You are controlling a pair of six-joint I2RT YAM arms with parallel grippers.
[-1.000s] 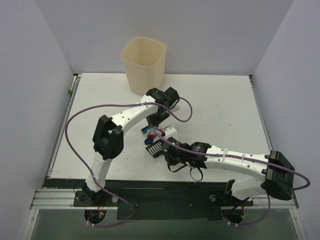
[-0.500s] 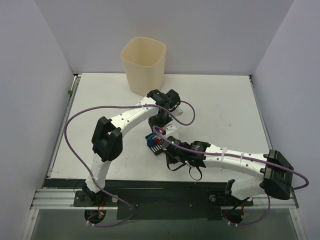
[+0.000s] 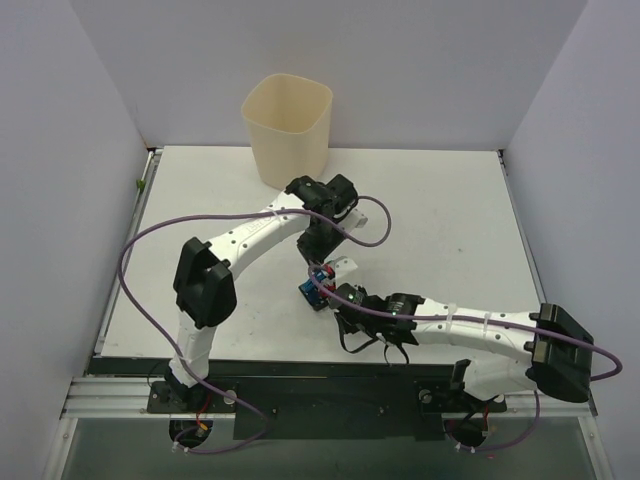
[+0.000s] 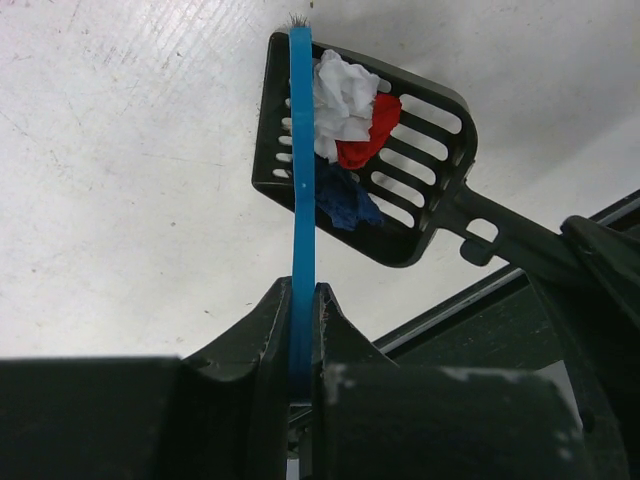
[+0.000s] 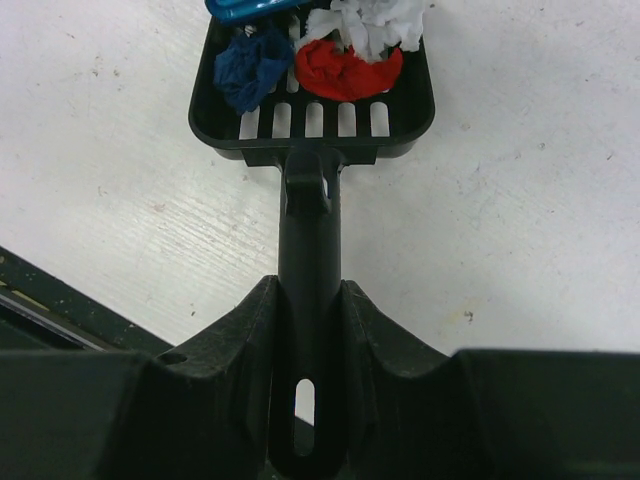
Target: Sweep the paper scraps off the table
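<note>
The black slotted scoop [image 5: 315, 110] is held over the white table [image 3: 450, 220], and my right gripper [image 5: 310, 290] is shut on its long handle. Three paper scraps rest in the scoop: a white one [image 4: 342, 95], a red one [image 4: 375, 128] and a dark blue one [image 4: 342, 200]. My left gripper [image 4: 303, 295] is shut on the thin blue brush [image 4: 302, 170], which stands on edge over the scoop's left side, bristles at its far rim. In the top view both grippers meet over the scoop [image 3: 315, 292] near the table's front middle.
A cream plastic bin [image 3: 288, 130] stands at the back of the table, left of centre. Pale wall panels close in the table on three sides. The dark front rail [image 4: 560, 260] runs just beyond the scoop's handle. Purple cables loop off both arms.
The left gripper has drawn the brush toward the near edge and onto the scoop, carrying the scraps onto it. The scoop and right gripper shifted slightly right.
</note>
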